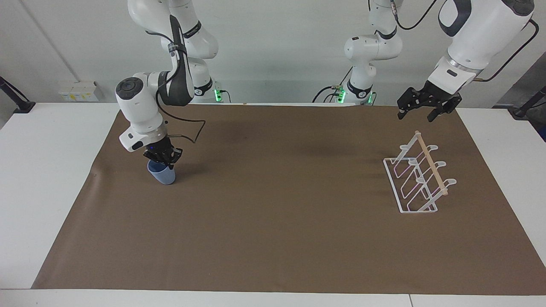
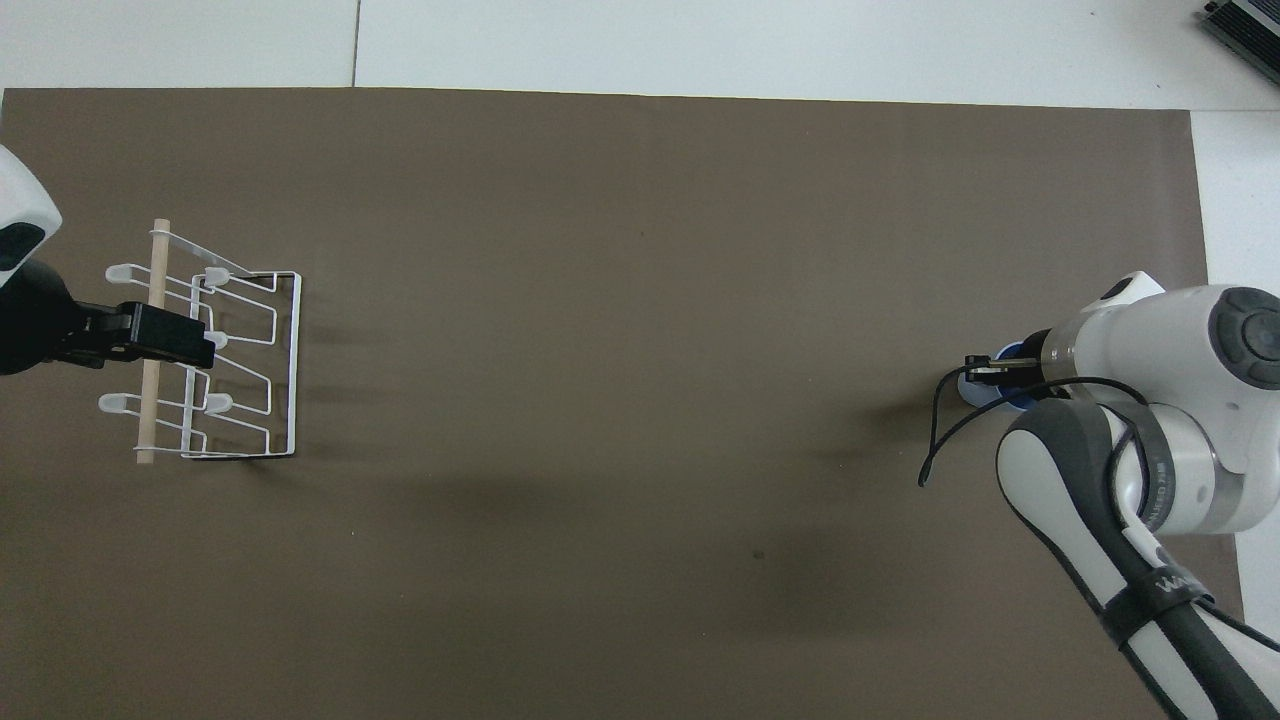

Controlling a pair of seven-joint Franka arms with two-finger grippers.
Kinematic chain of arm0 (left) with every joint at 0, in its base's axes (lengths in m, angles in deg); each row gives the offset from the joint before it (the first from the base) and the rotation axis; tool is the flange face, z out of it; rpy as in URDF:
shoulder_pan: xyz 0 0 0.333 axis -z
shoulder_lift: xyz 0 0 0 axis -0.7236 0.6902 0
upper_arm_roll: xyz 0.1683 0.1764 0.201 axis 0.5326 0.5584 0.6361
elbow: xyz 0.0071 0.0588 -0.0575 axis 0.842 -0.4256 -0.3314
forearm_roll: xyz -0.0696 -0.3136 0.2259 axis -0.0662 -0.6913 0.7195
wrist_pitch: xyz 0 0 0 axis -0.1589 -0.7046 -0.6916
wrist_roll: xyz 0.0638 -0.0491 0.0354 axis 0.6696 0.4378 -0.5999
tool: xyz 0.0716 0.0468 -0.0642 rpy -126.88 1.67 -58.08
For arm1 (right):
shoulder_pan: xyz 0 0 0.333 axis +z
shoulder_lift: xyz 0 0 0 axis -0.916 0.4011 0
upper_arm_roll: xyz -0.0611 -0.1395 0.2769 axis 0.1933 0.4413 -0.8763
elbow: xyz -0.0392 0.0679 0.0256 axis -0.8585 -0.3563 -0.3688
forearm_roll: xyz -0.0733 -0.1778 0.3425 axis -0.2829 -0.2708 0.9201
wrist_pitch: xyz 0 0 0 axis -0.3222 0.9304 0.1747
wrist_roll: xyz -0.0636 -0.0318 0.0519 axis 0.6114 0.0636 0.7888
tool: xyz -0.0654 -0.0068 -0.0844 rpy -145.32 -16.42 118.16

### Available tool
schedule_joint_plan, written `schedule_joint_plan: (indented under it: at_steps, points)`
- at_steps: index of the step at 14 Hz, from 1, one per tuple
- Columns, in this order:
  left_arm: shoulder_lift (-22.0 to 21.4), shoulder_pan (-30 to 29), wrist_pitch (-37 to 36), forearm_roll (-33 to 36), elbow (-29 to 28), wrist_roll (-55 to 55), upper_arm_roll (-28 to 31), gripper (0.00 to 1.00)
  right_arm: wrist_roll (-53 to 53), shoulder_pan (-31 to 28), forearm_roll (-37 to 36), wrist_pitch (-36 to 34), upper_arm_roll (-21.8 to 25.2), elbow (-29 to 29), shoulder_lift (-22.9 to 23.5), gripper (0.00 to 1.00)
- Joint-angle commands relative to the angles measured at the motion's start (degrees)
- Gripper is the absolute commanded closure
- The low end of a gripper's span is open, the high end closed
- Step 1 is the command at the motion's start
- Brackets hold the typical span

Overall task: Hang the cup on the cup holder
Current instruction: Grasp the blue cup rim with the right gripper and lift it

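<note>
The light-blue cup [image 1: 162, 175] sits upright on the brown mat toward the right arm's end of the table. My right gripper [image 1: 164, 157] is shut on its rim from above. In the overhead view only a sliver of the cup [image 2: 984, 392] shows under the right gripper [image 2: 988, 366]. The white wire cup holder [image 1: 417, 179] with its wooden dowel stands toward the left arm's end and holds nothing. My left gripper [image 1: 421, 113] hangs open and empty in the air over the holder. In the overhead view the left gripper [image 2: 165, 338] covers part of the holder [image 2: 250, 365].
A brown mat [image 1: 277, 213] covers most of the white table [image 1: 47, 170]. A black cable [image 1: 192, 130] loops from the right arm's wrist over the mat next to the cup.
</note>
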Motion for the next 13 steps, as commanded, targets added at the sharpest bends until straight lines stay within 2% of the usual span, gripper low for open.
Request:
schedule_joint_plan:
  at_steps: [1, 3, 5, 7, 10, 13]
  points:
    - [-2.1, 0.5, 1.5, -0.6, -2.6, -1.6, 0.5, 0.0, 1.2, 0.0, 1.4, 0.2, -0.3, 0.5, -0.1, 1.0]
    - [-2.1, 0.4, 1.7, -2.7, -2.9, -6.1, 0.3, 0.0, 1.2, 0.1, 1.4, -0.5, -0.5, -0.7, 0.2, 1.0]
    - [-2.1, -0.3, 2.0, -7.5, -3.2, -10.3, 0.5, 0.0, 1.2, 0.4, 1.4, -4.7, -0.6, -3.3, 0.6, 1.0]
    - [-2.1, -0.3, 2.7, -8.8, -3.2, -15.8, 0.6, 0.0, 1.2, 1.3, 1.4, -8.5, -0.7, -6.0, 0.4, 1.0]
    - [-2.4, -0.4, 3.6, -11.7, -4.1, -17.7, 0.9, 0.0, 1.5, 4.3, 1.5, -14.4, -0.9, -11.2, 0.1, 1.0]
    - [-2.7, -0.3, 3.3, -12.5, -4.6, -18.1, 0.9, 0.0, 1.3, 6.4, 2.2, -14.4, -4.5, -13.9, -0.9, 1.0]
